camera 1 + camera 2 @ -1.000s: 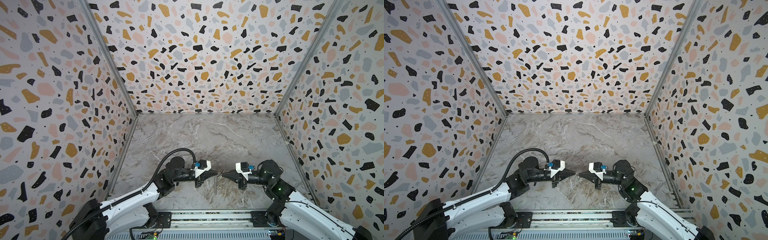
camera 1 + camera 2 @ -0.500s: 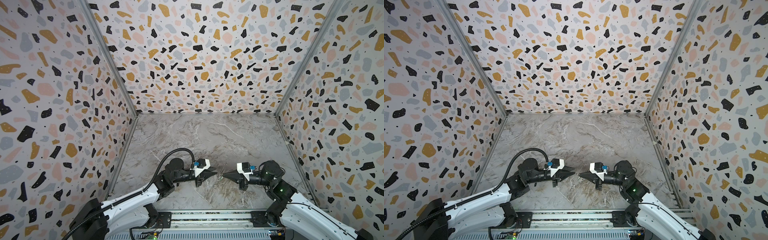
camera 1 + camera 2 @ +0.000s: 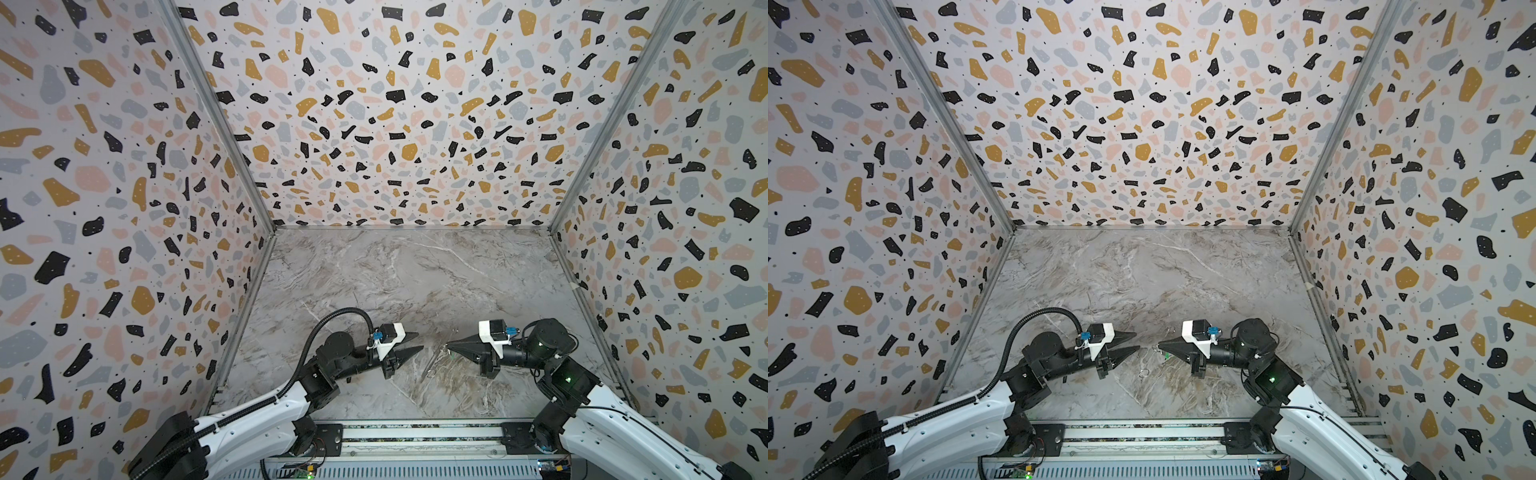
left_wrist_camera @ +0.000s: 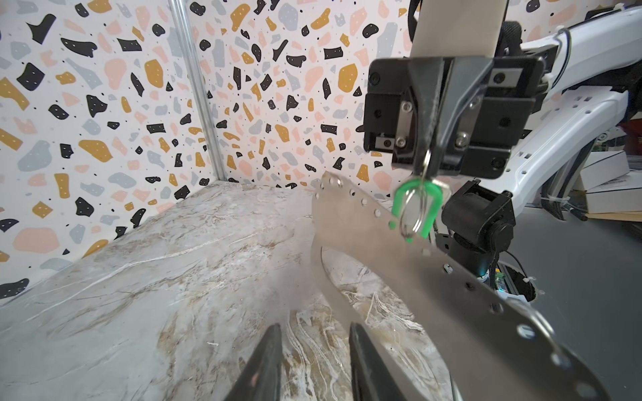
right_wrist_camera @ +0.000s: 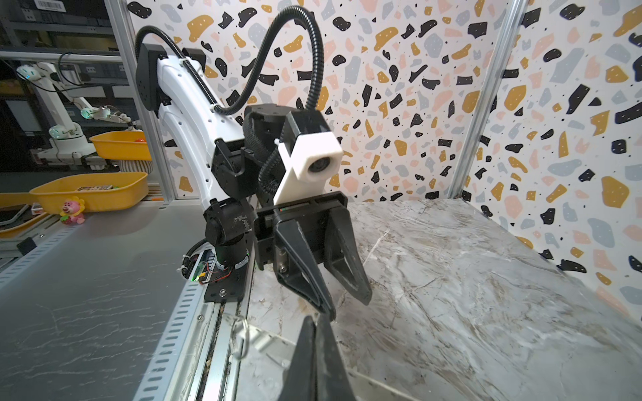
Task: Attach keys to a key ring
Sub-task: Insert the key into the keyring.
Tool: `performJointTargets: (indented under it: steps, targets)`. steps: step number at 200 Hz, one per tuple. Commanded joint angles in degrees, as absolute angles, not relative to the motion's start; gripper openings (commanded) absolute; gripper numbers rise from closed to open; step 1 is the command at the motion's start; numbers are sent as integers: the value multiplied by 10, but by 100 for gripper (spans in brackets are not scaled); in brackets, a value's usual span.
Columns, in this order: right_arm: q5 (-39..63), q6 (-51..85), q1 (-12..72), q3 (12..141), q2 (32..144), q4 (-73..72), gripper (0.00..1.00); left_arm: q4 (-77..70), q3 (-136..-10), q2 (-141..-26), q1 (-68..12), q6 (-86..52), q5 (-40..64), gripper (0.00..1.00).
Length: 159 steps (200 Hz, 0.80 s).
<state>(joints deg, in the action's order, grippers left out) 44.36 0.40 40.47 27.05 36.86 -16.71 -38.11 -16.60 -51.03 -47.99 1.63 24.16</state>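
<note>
We see the right gripper (image 4: 425,166) pinched shut on a thin wire loop (image 4: 411,211) that passes through the green key (image 4: 398,201). The key hangs just under its tips, shaft mostly hidden, straight across a small gap from the left gripper (image 3: 419,340), whose jaws stand partly apart and empty. The flat grey key ring (image 4: 451,305) slants between key and left wrist camera, dotted long edge running past the key; we can't tell if it joins the loop, so the free left arm probably goes for that edge.

Grey marble-look tabletop (image 3: 415,282) with brownish veins
</note>
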Motion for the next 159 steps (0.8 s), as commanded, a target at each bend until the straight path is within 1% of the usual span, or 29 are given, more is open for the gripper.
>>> performJointTargets:
  steps: [1,25,49,88,123,159]
  targets:
    - [409,22,413,305,357,-181,0,-430,-159,-513,-478,11,217,35]
    - [367,27,426,322,361,-185,0,-455,-147,-529,-478,10,207,35]
    - [310,32,443,339,369,-184,0,-498,-130,-541,-479,11,196,39]
    - [240,46,461,367,389,-188,0,-552,-113,-559,-484,19,181,40]
    - [178,74,469,388,412,-201,0,-617,-95,-565,-494,21,145,41]
    - [126,94,483,393,421,-227,0,-653,-92,-576,-517,49,94,42]
